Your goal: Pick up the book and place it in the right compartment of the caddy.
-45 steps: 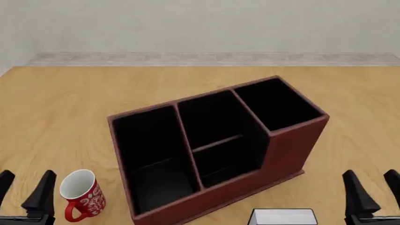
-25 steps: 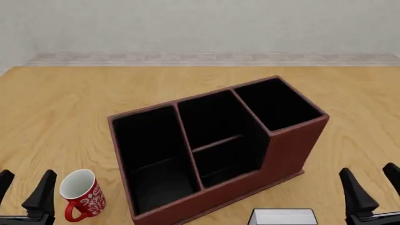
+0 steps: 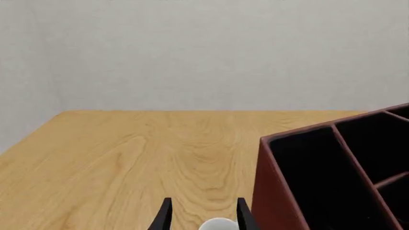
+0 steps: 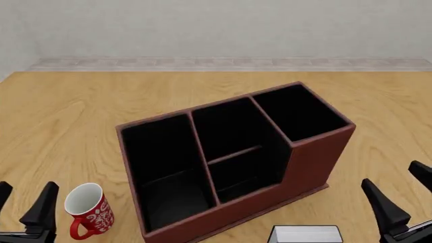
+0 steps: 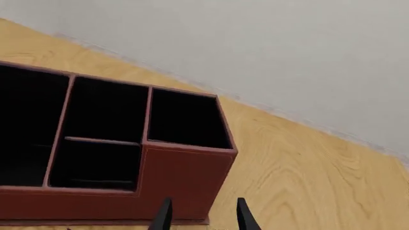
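Observation:
The dark red-brown caddy (image 4: 317,157) stands mid-table, turned at an angle. Its right compartment (image 4: 300,111) is a squarish black well, empty. The book (image 4: 305,234) lies flat at the near edge in front of the caddy, white page edges showing, partly cut off by the frame. My right gripper (image 4: 403,195) is open and empty, to the right of the book and tilted. My left gripper (image 4: 24,205) is open and empty at the near left. The right wrist view shows the caddy (image 5: 172,177) and the right compartment (image 5: 185,120) beyond my right gripper (image 5: 203,215); the book is out of that view.
A red-and-white patterned mug (image 4: 88,210) stands upright just right of the left gripper, left of the caddy. Its rim (image 3: 217,224) shows between the left gripper's fingers (image 3: 164,215) in the left wrist view. A grey wall bounds the table's far edge.

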